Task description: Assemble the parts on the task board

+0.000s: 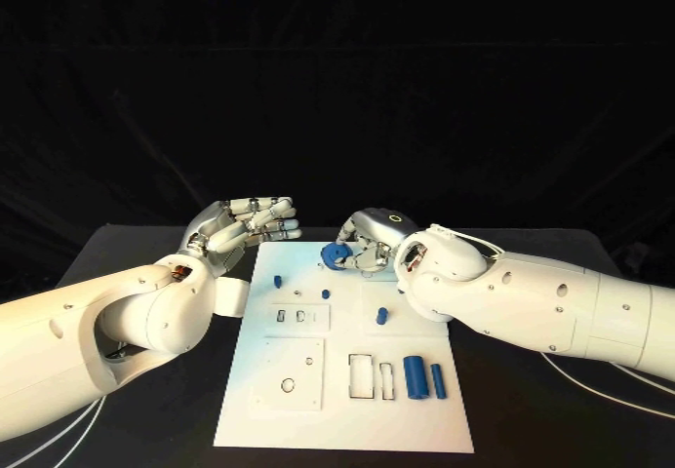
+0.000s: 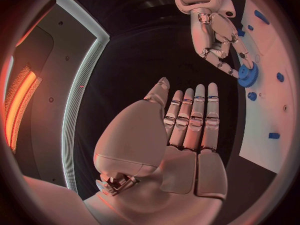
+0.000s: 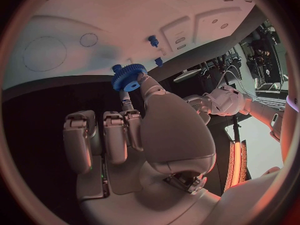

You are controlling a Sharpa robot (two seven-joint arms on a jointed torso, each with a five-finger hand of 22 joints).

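Blue cylinders (image 1: 416, 376) being left lying at near end of task board (image 1: 422, 429); blue gear (image 1: 337, 255) being pinched by right hand (image 1: 372, 239) above board's far edge; left hand (image 1: 242, 223) being held released, fingers apart, beside board.

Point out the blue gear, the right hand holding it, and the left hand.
blue gear (image 3: 129, 77): right wrist view, toothed face.
right hand (image 1: 372, 237): head view, back of the hand.
left hand (image 2: 181, 135): left wrist view, fingers, extended side by side.
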